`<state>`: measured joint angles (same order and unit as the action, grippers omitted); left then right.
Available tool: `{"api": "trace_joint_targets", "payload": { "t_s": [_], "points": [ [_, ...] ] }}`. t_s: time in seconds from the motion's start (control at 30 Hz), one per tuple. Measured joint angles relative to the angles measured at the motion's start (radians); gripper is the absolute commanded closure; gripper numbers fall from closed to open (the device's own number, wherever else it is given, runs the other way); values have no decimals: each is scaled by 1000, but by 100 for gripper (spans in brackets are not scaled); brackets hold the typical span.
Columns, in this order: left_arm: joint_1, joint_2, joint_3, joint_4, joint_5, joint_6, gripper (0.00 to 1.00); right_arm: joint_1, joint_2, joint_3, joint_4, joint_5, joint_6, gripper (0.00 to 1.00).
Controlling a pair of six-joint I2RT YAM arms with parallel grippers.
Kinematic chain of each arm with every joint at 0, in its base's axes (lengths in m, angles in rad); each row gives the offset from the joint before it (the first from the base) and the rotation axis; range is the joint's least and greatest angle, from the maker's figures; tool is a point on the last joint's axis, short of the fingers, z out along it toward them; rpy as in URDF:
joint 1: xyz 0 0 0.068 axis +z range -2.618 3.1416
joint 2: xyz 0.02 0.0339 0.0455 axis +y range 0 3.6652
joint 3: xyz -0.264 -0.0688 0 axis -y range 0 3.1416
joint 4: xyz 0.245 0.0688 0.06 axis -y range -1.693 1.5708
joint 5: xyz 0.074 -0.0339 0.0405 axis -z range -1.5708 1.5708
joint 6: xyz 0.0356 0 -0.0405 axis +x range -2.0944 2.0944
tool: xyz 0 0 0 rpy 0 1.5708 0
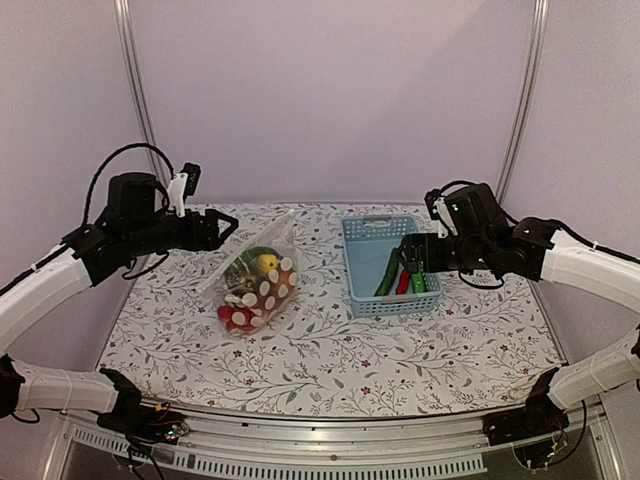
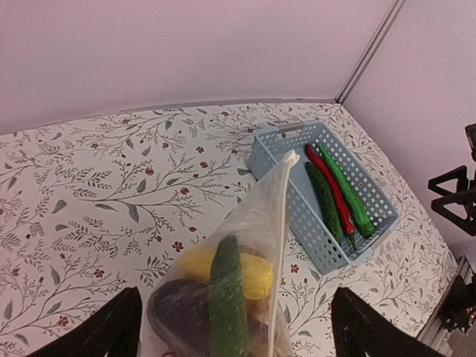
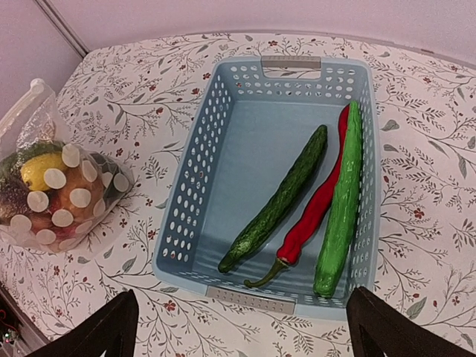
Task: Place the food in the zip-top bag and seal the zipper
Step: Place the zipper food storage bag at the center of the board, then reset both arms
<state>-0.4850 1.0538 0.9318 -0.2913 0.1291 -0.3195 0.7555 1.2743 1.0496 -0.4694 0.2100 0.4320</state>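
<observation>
Zip-top bag (image 1: pixel 258 283) lying left of middle.
The left gripper (image 1: pixel 228 225) is hanging wide open just upper left of it; the right gripper (image 1: pixel 412 264) is gaping over the basket (image 1: pixel 349 262).

The zip-top bag (image 3: pixel 59 195) is made of clear, glossy plastic film. The basket (image 3: pixel 195 201) is moulded in smooth, possibly matt plastic.

Polka-dot bag (image 1: pixel 258 282) slumped just L of basket (image 3: pixel 193 186), mouth end tilted up; zipper strip (image 2: pixel 280 195) runs along the edge, seal state unclear. Inside bag: lemon-like pc (image 2: pixel 256 271), cucumber (image 2: pixel 227 297), eggplant (image 2: pixel 178 312), red pcs (image 1: pixel 235 318). In basket, side by side: dark cucumber (image 3: pixel 281 199), chili (image 3: pixel 316 212), pale cucumber (image 3: pixel 343 197).
</observation>
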Motion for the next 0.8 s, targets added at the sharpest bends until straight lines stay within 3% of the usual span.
{"api": "trace_joint_targets", "payload": {
  "t_s": [0.2,0.47,0.63,0.8],
  "points": [
    [133,-1,-3,-8,-43,-8,10,-85,0,0,4,-8,-2,1],
    [440,-29,-127,104,-48,-65,10,-373,-11,-71,78,-81,-18,1],
    [573,-50,-268,275,-82,-98,5,-553,-67,-184,143,-128,-29,1],
    [620,-39,-383,414,-158,-100,1,-679,-138,-325,308,-142,-40,1]
  ]
}}
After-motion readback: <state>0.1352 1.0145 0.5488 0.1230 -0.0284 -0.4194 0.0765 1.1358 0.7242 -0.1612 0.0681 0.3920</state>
